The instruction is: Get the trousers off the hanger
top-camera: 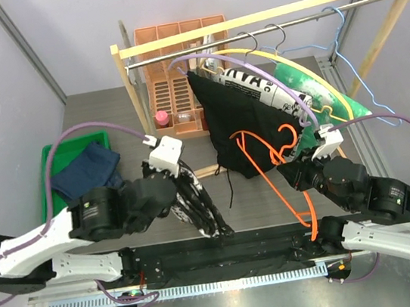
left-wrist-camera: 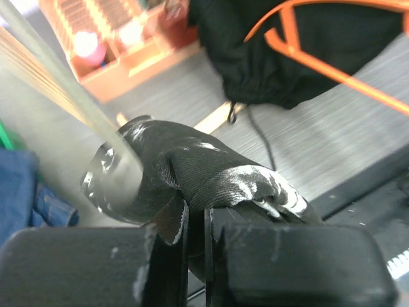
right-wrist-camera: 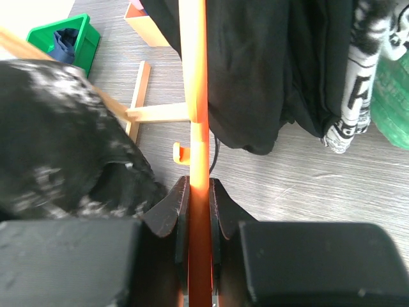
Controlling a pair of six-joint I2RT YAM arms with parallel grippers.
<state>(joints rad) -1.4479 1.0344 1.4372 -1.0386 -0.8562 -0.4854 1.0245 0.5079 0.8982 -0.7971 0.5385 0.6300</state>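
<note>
My left gripper (top-camera: 172, 179) is shut on the black white-speckled trousers (top-camera: 198, 200), which hang from it to the table's front edge; in the left wrist view the cloth (left-wrist-camera: 211, 173) bunches over the closed jaws. My right gripper (top-camera: 292, 163) is shut on the orange hanger (top-camera: 278, 155), which is bare; its bar (right-wrist-camera: 195, 128) runs between the jaws in the right wrist view. The navy trousers (top-camera: 85, 170) lie in the green bin (top-camera: 49, 156). The speckled trousers also show at the left of the right wrist view (right-wrist-camera: 57, 134).
A wooden rack (top-camera: 262, 16) spans the back with a plain black garment (top-camera: 238, 118), a black-and-white lettered cloth (top-camera: 256, 85), a green cloth (top-camera: 318, 92) and empty wire hangers. An orange crate (top-camera: 176, 81) stands behind the rack's left post.
</note>
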